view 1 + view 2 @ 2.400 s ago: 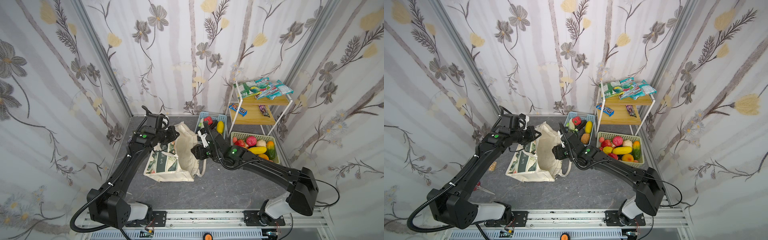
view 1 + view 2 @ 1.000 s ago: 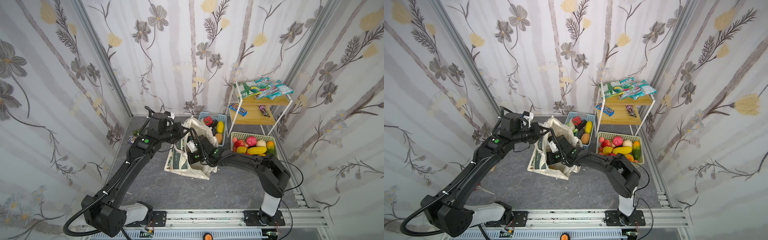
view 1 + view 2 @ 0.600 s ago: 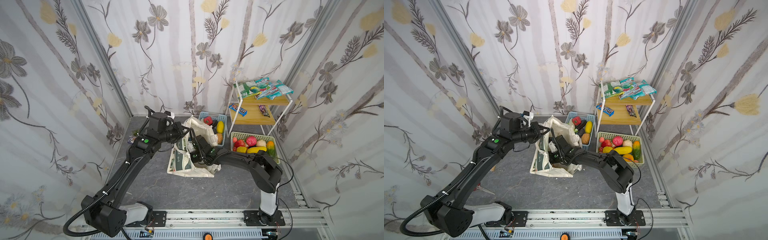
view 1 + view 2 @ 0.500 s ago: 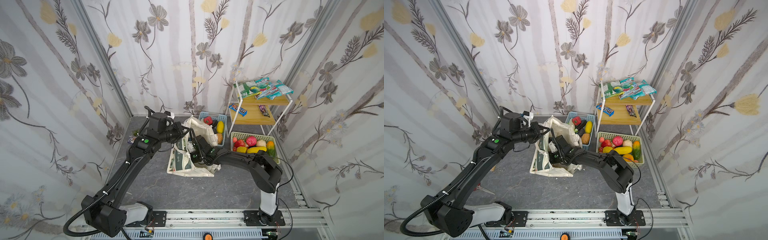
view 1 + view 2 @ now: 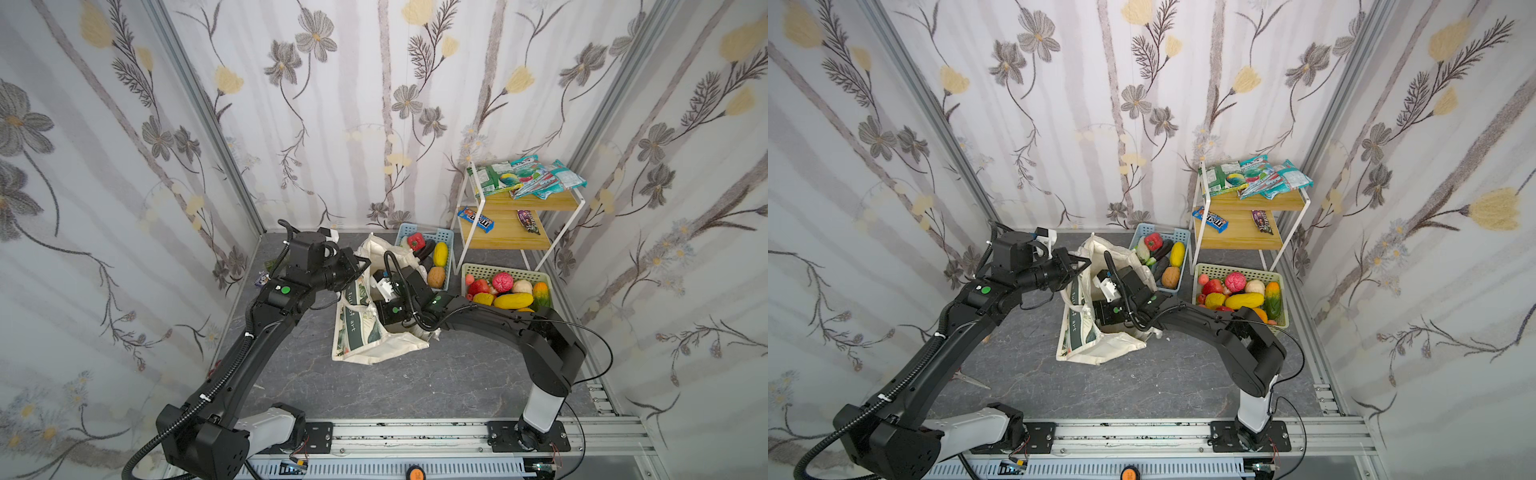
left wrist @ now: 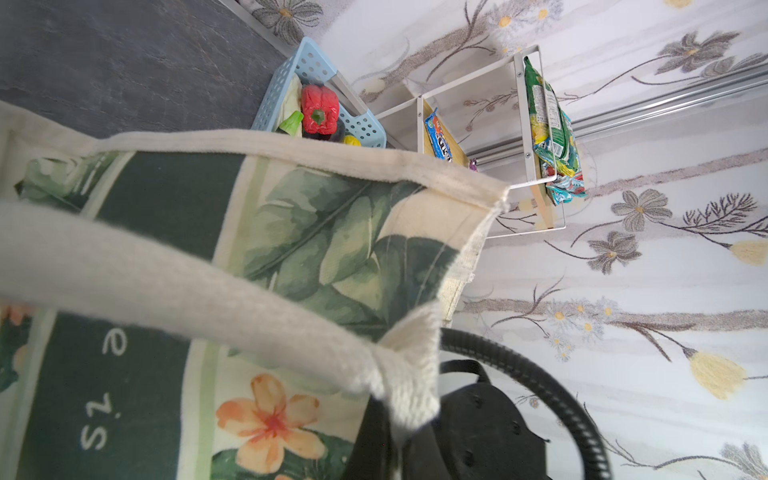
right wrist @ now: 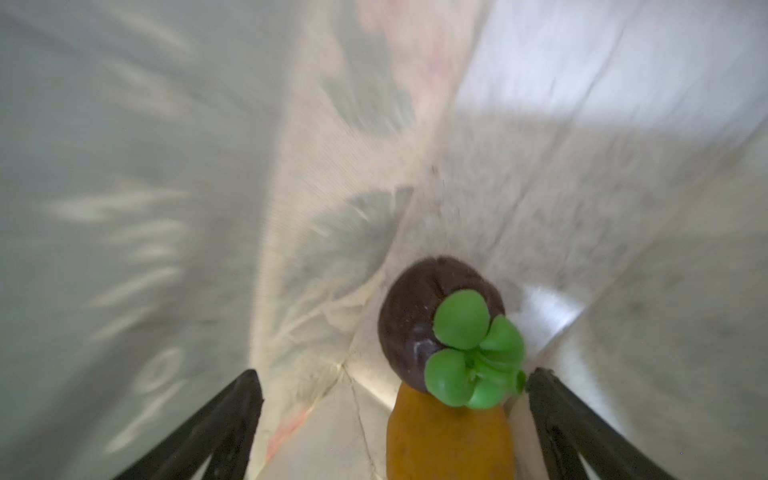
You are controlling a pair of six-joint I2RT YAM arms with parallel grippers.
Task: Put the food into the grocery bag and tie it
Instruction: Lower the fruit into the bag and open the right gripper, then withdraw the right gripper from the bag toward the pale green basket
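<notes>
Fruit (image 7: 419, 316) lies loose just ahead, between tips of released right claw (image 7: 395, 374), inside grocery bag (image 5: 365, 336); left claw (image 5: 364, 262) clenches its handle.

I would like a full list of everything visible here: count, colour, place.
grocery bag: one, cream with floral print, floor centre
dark fruit: one, brown with green leaves, inside the bag
orange food: one, inside the bag
blue basket: one, behind the bag
yellow basket: one, pale, right of the bag
toy foods: many, mixed colours, in both baskets
shelf: one, white and wood, back right
snack packets: several, green and teal, top board
candy bars: two, blue and dark, lower board
left gripper: black, jaws shut on the bag
right gripper: black, jaws open inside the bag
</notes>
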